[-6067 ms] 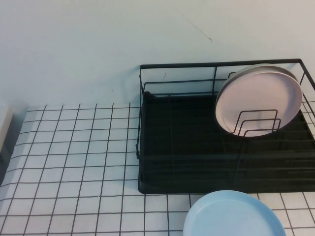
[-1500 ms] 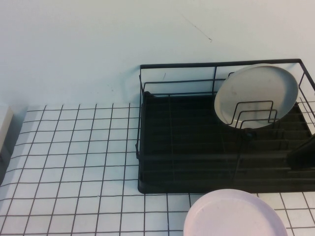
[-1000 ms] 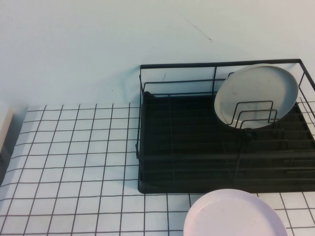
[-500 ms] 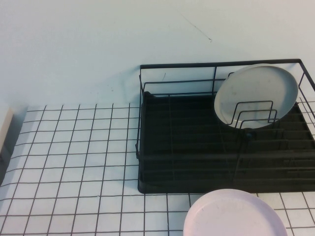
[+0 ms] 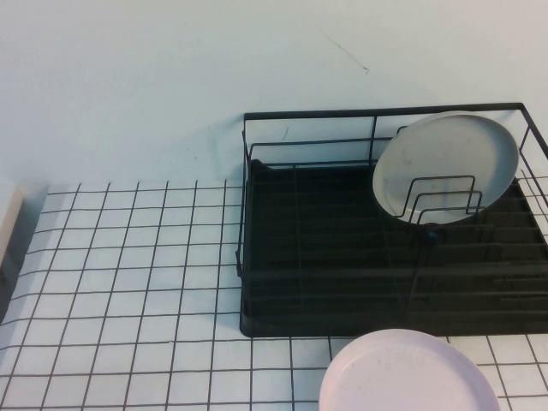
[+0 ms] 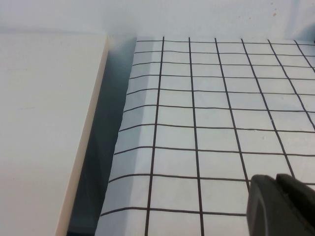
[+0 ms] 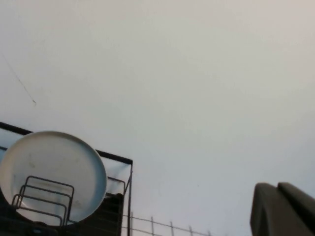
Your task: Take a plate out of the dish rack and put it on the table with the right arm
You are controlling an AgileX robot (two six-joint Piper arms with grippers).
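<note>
The pale pink plate (image 5: pixel 409 372) lies flat on the gridded white table (image 5: pixel 128 257), in front of the black wire dish rack (image 5: pixel 325 257), cut off by the near edge of the high view. Neither arm shows in the high view. My right gripper (image 7: pixel 276 187) is shut and empty, raised and well away from the rack (image 7: pixel 115 160). My left gripper (image 6: pixel 275 178) is shut and empty, low over the table (image 6: pixel 216 123) at the left side.
A greyish-white plate (image 5: pixel 445 163) stands upright in the rack's back right dividers, and it also shows in the right wrist view (image 7: pixel 51 172). A white slab (image 6: pixel 44 123) lies along the table's left edge. The light blue plate is hidden.
The pink plate has left the rack and now lies where the light blue plate was. The dark arm at the right edge 1.5 s ago has left the high view.
</note>
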